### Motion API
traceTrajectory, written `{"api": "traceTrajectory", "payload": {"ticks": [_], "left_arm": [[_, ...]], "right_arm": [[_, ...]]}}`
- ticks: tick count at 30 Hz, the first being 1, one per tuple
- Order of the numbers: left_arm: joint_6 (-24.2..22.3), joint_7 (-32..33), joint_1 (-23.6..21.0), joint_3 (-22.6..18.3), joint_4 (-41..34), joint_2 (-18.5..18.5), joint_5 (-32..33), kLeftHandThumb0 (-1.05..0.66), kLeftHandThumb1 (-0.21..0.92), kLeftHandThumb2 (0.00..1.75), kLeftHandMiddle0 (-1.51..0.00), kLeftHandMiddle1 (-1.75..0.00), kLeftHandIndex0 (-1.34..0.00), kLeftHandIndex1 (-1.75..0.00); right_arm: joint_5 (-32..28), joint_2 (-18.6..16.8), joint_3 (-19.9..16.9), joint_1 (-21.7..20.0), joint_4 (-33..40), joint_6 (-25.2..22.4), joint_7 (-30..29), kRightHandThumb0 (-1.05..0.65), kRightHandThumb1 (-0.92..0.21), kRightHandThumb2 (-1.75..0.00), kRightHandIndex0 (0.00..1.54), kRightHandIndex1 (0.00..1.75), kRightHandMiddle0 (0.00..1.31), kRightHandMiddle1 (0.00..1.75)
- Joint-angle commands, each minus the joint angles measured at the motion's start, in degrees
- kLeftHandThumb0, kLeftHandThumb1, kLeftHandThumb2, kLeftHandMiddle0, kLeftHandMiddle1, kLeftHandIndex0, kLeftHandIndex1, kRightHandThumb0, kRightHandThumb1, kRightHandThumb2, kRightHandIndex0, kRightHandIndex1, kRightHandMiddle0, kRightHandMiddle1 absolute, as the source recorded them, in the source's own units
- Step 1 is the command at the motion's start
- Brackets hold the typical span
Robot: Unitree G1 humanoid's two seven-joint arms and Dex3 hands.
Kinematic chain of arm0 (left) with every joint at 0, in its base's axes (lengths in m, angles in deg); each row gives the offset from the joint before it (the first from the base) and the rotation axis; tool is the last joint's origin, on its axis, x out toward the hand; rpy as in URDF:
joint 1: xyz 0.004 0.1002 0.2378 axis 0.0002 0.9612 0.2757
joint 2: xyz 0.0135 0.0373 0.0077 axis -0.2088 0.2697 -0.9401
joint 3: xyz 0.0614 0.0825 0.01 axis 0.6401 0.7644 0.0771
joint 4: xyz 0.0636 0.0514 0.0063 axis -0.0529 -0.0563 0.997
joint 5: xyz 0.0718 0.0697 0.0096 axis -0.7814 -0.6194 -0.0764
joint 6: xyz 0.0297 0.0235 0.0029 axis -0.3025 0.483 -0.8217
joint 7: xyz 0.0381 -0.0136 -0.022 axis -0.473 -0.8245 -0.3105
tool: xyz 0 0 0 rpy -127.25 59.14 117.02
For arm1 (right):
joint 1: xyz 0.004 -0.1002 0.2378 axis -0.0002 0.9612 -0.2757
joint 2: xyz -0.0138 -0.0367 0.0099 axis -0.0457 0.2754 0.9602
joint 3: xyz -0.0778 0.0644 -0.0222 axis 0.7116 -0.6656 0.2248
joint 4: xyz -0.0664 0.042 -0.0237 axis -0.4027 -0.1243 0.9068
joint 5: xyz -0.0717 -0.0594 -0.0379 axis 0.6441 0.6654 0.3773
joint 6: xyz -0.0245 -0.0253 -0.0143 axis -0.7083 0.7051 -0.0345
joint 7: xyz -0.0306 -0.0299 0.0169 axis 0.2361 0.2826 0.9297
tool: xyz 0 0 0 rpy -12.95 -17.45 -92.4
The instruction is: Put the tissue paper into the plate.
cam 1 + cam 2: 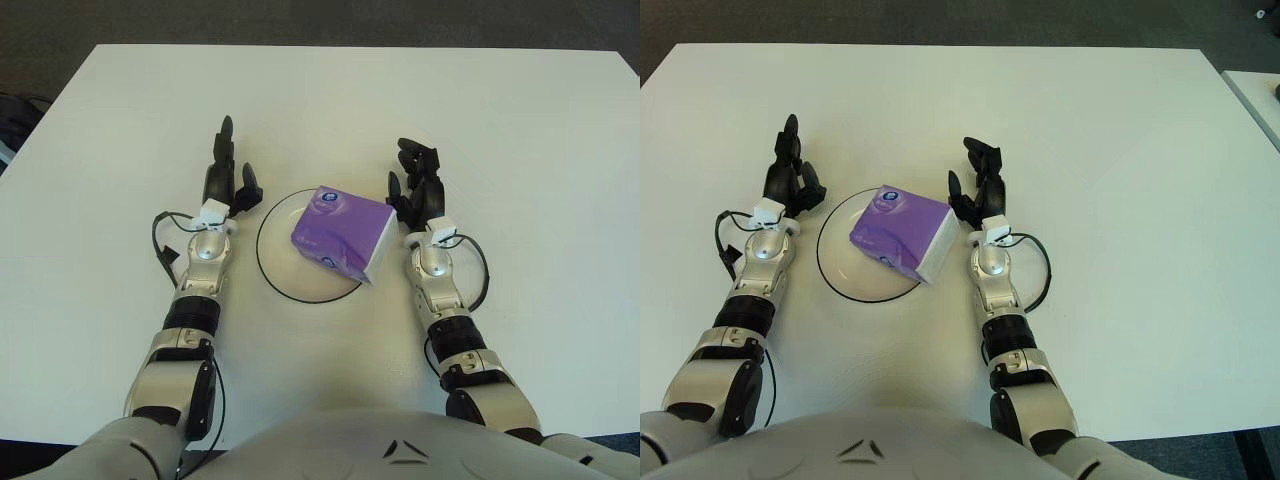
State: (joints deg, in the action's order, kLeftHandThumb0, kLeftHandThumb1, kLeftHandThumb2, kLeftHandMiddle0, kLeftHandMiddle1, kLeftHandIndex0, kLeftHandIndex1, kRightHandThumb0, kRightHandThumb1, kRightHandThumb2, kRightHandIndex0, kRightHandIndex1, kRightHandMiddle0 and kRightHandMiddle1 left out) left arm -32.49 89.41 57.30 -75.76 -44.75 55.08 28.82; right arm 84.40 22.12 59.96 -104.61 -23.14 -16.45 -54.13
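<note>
A purple and white tissue pack (343,232) lies on the white plate (281,268) with a dark rim, its right end reaching over the plate's right edge. My left hand (229,172) shows just left of the plate, fingers stretched out and holding nothing. My right hand (415,178) shows just right of the tissue pack, fingers spread and apart from it. The pack also shows in the right eye view (903,231), with the right hand (978,180) close beside its white end.
The white table (520,150) spreads wide around the plate. Its far edge meets a dark floor. A second pale surface (1262,95) shows at the far right in the right eye view.
</note>
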Motion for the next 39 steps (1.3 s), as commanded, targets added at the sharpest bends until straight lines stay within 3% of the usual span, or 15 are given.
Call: {"api": "traceTrajectory", "payload": {"ticks": [1,8,39], "left_arm": [[-0.90,0.20,7.79,0.67,1.00,0.77,-0.64,-0.90,0.92,1.06,-0.01,-0.01,0.00,-0.20],[-2.92,0.52,11.18,0.54,-0.77,0.77,-0.82,-0.89,0.92,1.06,-0.04,-0.02,0.00,-0.23],[-7.08,-1.52,17.97,3.38,-4.55,1.01,-1.00,-0.86,0.92,1.02,-0.04,-0.01,0.00,-0.19]], "right_arm": [[0.23,2.00,-1.65,12.17,-10.23,-3.79,-0.12,-0.56,-0.83,-0.64,0.19,0.60,0.00,0.99],[0.16,1.96,-1.56,12.21,-10.05,-3.98,0.03,-0.57,-0.84,-0.65,0.19,0.60,0.00,1.00],[0.78,1.76,-0.77,11.98,-9.43,-4.51,-0.96,-0.58,-0.84,-0.64,0.19,0.63,0.00,1.00]]}}
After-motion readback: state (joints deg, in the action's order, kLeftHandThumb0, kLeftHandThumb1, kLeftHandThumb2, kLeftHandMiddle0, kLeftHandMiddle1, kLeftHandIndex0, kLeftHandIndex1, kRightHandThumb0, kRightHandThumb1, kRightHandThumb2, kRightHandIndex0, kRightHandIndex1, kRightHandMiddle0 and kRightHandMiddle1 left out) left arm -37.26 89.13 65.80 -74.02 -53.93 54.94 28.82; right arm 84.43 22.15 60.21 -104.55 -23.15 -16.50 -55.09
